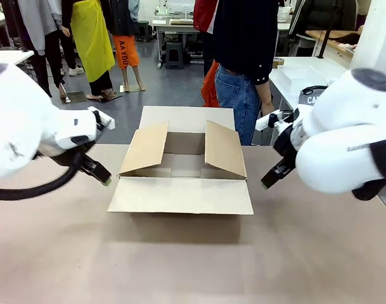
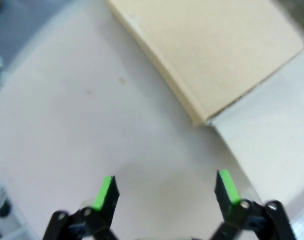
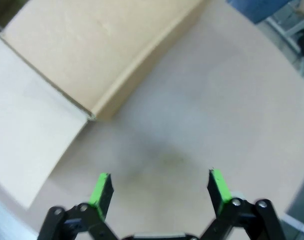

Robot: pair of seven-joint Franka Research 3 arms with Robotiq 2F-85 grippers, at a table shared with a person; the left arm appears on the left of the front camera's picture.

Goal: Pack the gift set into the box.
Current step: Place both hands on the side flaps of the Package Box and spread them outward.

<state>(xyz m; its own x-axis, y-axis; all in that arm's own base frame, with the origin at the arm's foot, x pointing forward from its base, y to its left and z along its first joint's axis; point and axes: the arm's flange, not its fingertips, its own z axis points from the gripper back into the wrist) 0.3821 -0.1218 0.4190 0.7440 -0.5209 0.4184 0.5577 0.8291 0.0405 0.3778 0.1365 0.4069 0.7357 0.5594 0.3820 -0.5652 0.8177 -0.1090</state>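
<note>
The large brown cardboard box [image 1: 183, 166] stands open in the middle of the table, front and back flaps spread out, the two side flaps leaning inward. My left gripper [image 1: 101, 175] hangs open just left of it, above the table. In the left wrist view the left gripper [image 2: 165, 182] holds nothing, and a box flap [image 2: 216, 50] lies ahead. My right gripper [image 1: 272, 176] is open to the right of the box. The right gripper [image 3: 160, 179] is also empty, near a flap [image 3: 92, 45]. A grey lettered item [image 1: 310, 97] with a black strap [image 1: 313, 88] sits by a white basket [image 1: 300, 75] at the far right, partly hidden by my right arm.
A person in a dark top and jeans [image 1: 240, 95] stands at the far side, behind the box. The gift set rests on a white side table [image 1: 288, 82] beyond the main table's right corner. Bare tabletop [image 1: 180, 259] lies in front of the box.
</note>
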